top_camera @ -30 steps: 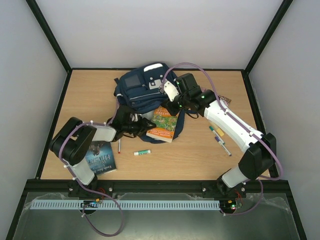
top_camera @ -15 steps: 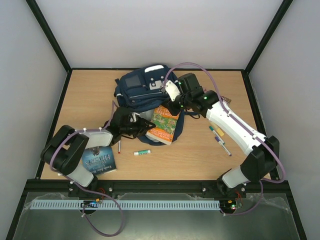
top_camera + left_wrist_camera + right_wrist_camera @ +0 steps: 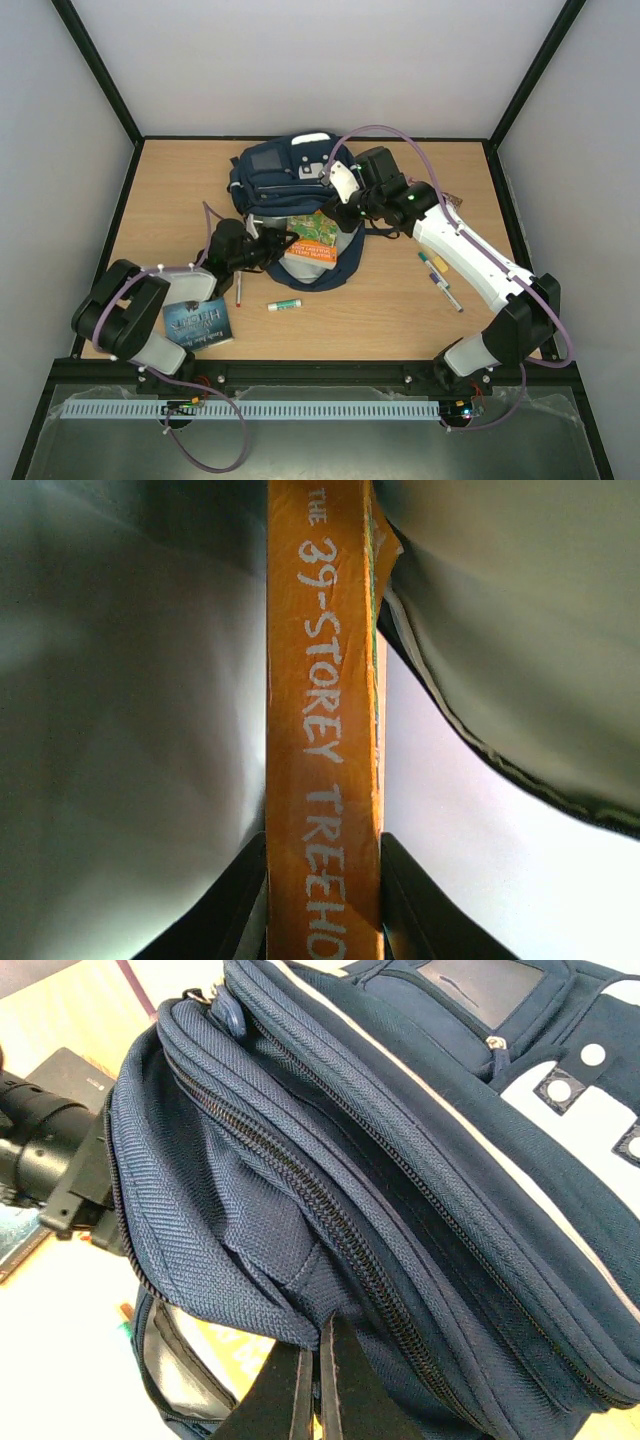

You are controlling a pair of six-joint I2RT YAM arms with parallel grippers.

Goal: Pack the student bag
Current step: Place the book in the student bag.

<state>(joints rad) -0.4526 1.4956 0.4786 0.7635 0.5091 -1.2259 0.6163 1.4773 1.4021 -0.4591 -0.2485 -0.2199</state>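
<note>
Snagging looks like the main risk. The bag [image 3: 290, 185] lies at the far middle of the table [image 3: 160, 190] with its mouth turned near, and the right claw [image 3: 340, 200] is pressed together on a fold of its fabric to hold that mouth up. If the fold slips free, the flap would likely drop onto the orange book [image 3: 312, 240] and block it. The left claw [image 3: 268, 250] pinches that book by its spine end, as the left wrist view shows, with pale lining on both sides. A push at a slant could jam a corner in the lining or shove the whole bag far, since only the pinch steadies it. The narrow hold on the spine might also let the book twist or the pages fan open. The blue book [image 3: 200, 322] and glue stick [image 3: 284, 304] lie near and left and could be swept by the left arm's elbow. Compared with a second ago, the bag has hardly shifted. The orange book has turned a little and gone further under the flap, so less cover shows, and the left arm's elbow has swung left and near.
</note>
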